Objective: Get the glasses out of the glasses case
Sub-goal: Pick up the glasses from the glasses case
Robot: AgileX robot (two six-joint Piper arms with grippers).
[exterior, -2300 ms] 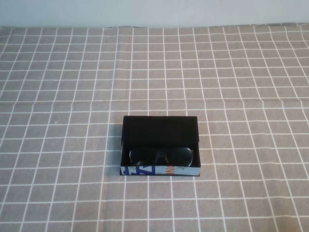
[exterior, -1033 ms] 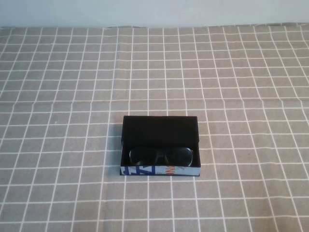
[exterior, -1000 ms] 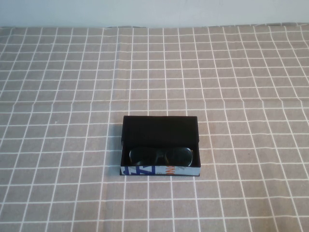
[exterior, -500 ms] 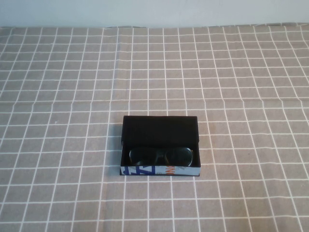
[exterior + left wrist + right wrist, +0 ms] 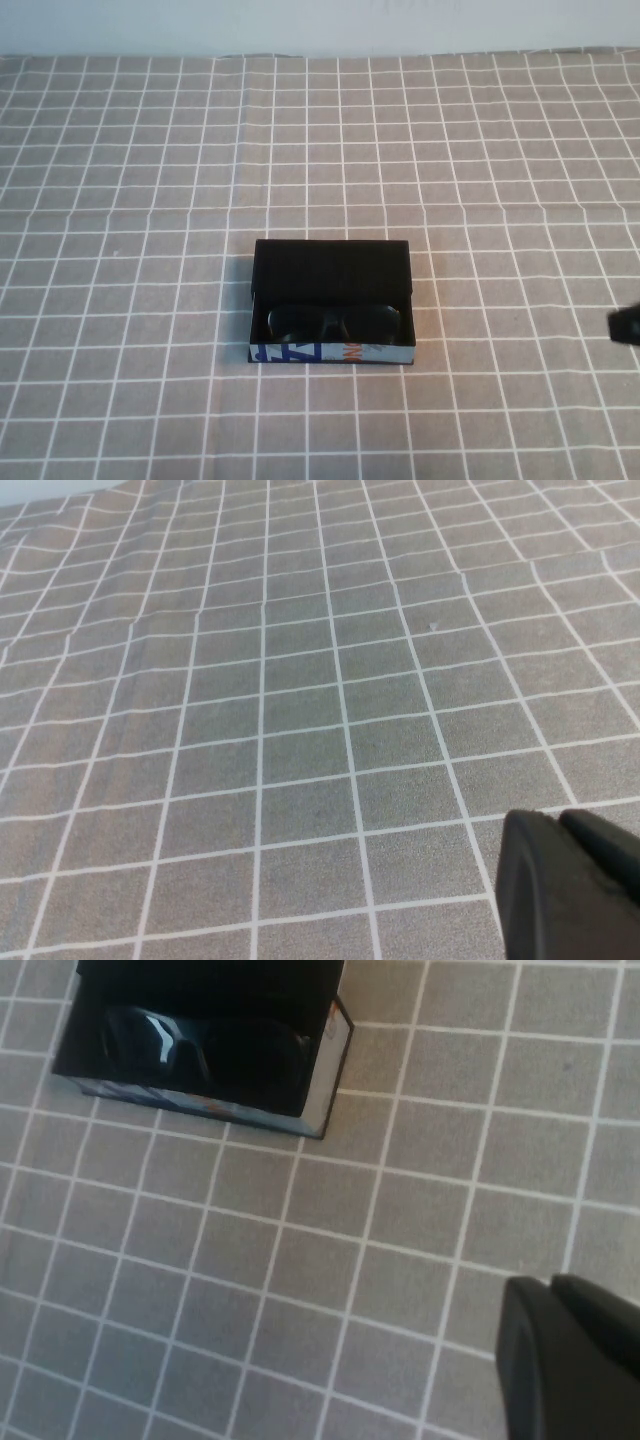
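Note:
The glasses case (image 5: 332,266) lies open in the middle of the table, lid flipped back, its white printed front facing me. The black glasses (image 5: 333,320) lie inside it. My right gripper (image 5: 627,325) just shows at the right edge of the high view, well right of the case. In the right wrist view it (image 5: 552,1285) is shut and empty over the cloth, with the case (image 5: 328,1080) and the glasses (image 5: 200,1045) a few squares away. My left gripper (image 5: 560,820) is shut and empty over bare cloth; it is out of the high view.
A grey cloth with a white grid (image 5: 150,200) covers the whole table. A pale wall (image 5: 320,25) runs along the far edge. Nothing else stands on the cloth.
The tip of my right gripper has come into the high view at the right edge. The case and the glasses have not moved.

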